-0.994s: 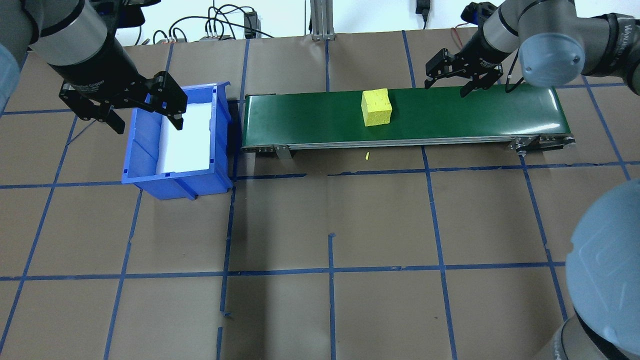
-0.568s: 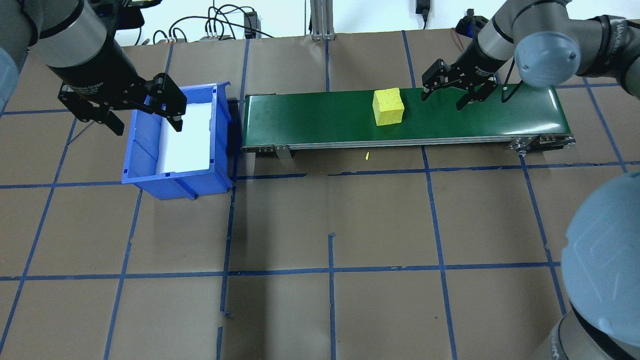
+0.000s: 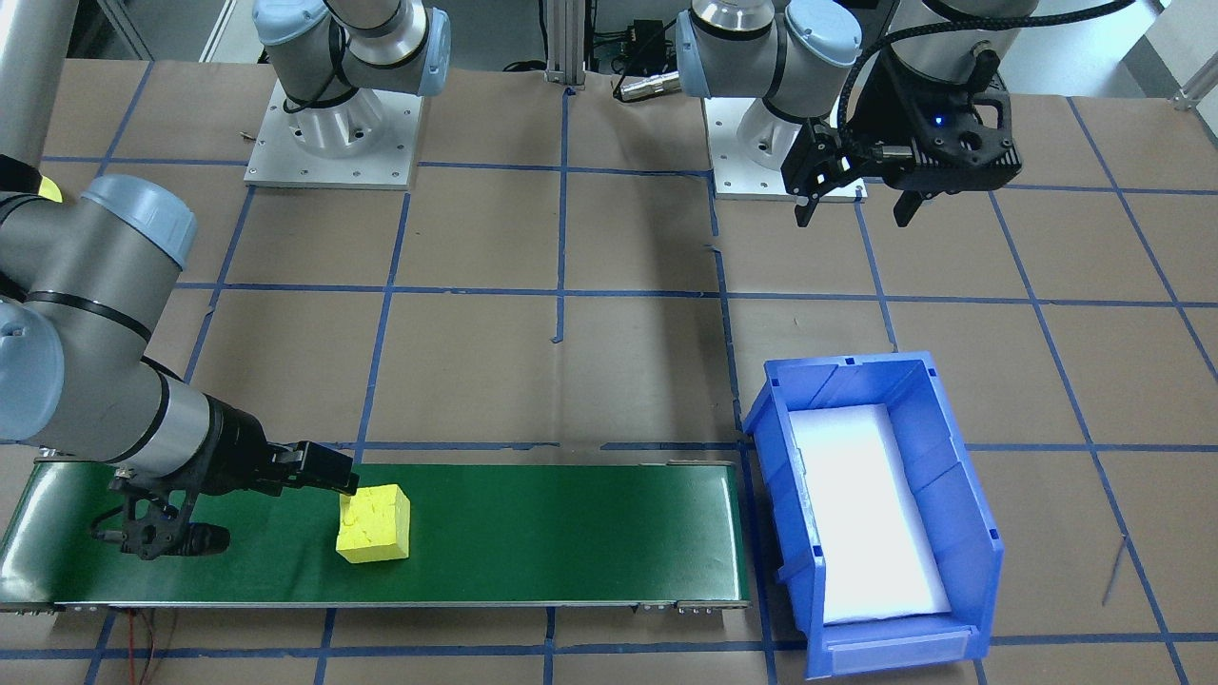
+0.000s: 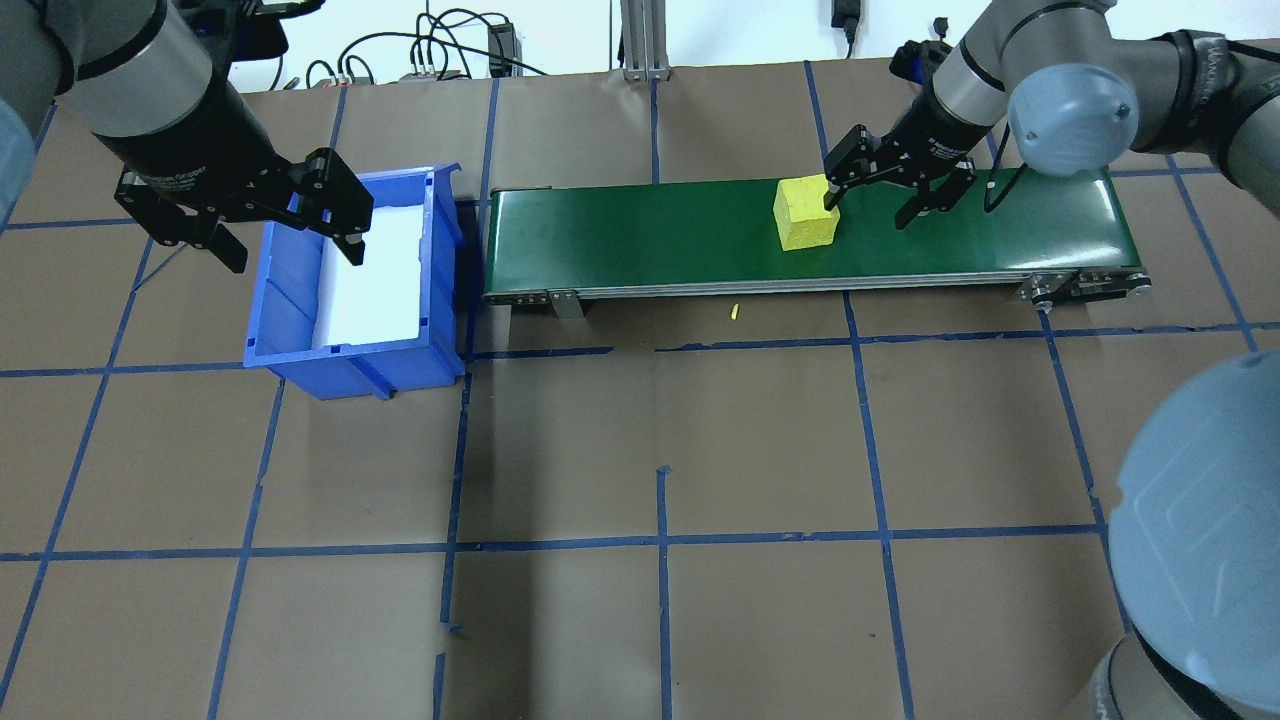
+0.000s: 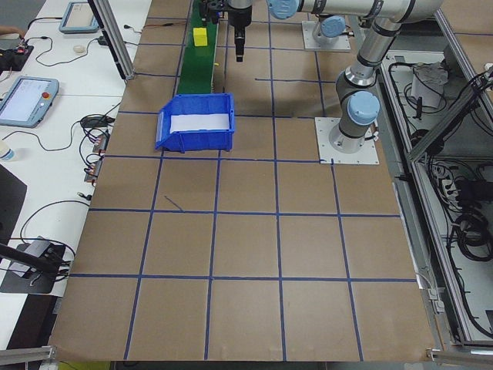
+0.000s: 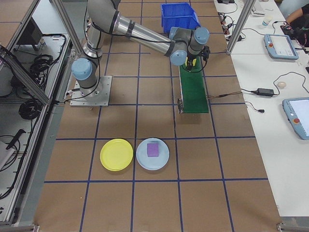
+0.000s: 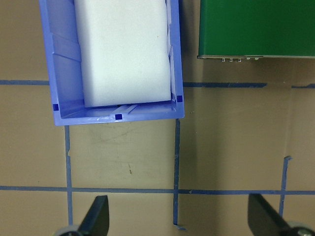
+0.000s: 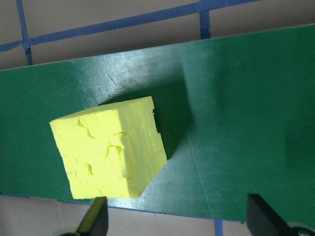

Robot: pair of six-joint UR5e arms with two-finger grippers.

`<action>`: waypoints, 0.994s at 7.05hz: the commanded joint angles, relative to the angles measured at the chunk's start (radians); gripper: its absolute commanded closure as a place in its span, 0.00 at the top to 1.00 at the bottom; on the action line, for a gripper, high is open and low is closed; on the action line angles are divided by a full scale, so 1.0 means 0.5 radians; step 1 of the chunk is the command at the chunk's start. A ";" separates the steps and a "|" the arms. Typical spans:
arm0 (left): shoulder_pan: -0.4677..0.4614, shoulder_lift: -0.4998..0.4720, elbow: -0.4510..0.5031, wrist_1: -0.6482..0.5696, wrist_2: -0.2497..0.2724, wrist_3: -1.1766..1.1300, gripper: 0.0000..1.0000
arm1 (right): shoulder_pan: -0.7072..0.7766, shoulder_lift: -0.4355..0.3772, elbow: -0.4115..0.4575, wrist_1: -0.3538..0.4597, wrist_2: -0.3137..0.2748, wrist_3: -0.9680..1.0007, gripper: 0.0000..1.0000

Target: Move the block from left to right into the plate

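Since the earlier overhead frames, our right tool has swung in along the belt and the yellow block has ridden toward the conveyor's right end. We see that tool spread wide and empty, one finger at the block's far top edge. Our left tool hangs open and empty over the table beside the blue bin. We judge that the finger could knock the moving block off the belt's edge instead of straddling it. We count two blocks, one yellow plate, one pale blue plate, one bin.
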 commanded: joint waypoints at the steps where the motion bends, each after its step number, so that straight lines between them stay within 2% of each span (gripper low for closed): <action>1: 0.000 0.001 -0.001 0.000 0.000 0.000 1.00 | 0.001 0.010 -0.009 -0.011 -0.002 -0.014 1.00; 6: 0.000 0.001 -0.004 -0.003 0.000 0.003 1.00 | -0.002 0.074 -0.022 -0.041 -0.033 -0.149 1.00; 7: 0.000 0.001 -0.001 0.000 0.000 0.000 1.00 | -0.002 0.098 -0.009 -0.105 -0.097 -0.243 0.94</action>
